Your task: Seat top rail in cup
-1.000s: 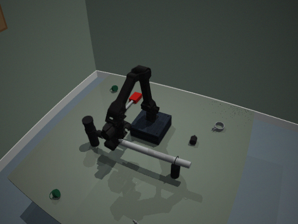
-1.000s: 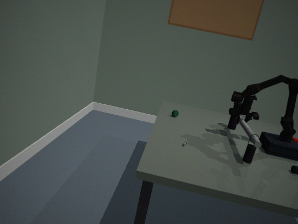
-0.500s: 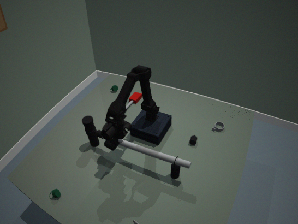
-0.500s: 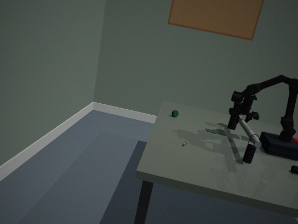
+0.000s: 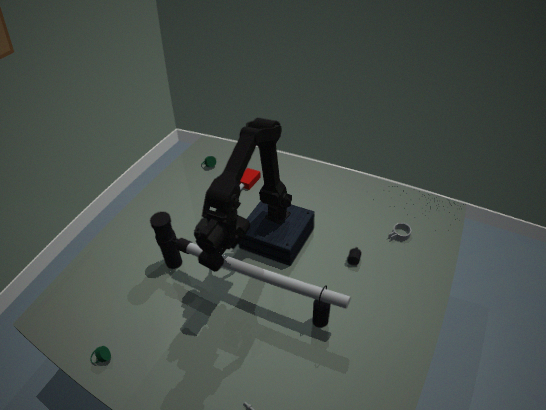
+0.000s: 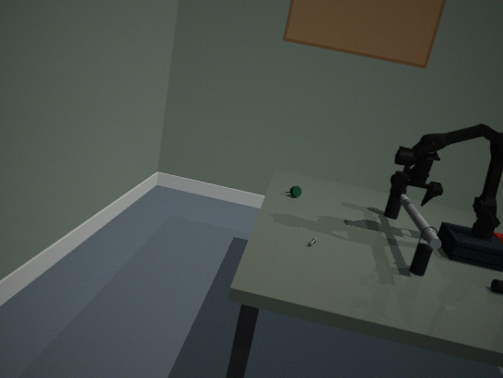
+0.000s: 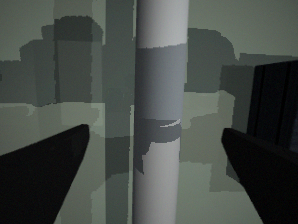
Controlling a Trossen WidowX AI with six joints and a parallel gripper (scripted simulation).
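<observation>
The white rail [image 5: 285, 279] [image 6: 415, 217] [image 7: 157, 75] runs from the big black post [image 5: 172, 255] [image 6: 392, 205] to the short loop post [image 5: 321, 314] [image 6: 420, 260]. Its far part passes through the thin wire loop, with the free end sticking out beyond. Its other end enters the mouth of the black rail-end cup [image 5: 184, 245], high on the post, below the post cap [image 5: 161, 219]; how deep it sits cannot be told. My gripper [image 7: 157, 132] is open, astride the rail near the cup, with a visible gap between each finger and the rail in the wrist view.
The dark arm base [image 5: 280, 240] stands behind the rail. A red block [image 5: 250, 178] lies behind the arm. Green cup-like pieces [image 5: 210, 161] [image 5: 103, 354], a grey ring [image 5: 402, 230], a small black cylinder [image 5: 354, 256] and a small metal piece [image 6: 312, 242] lie farther off.
</observation>
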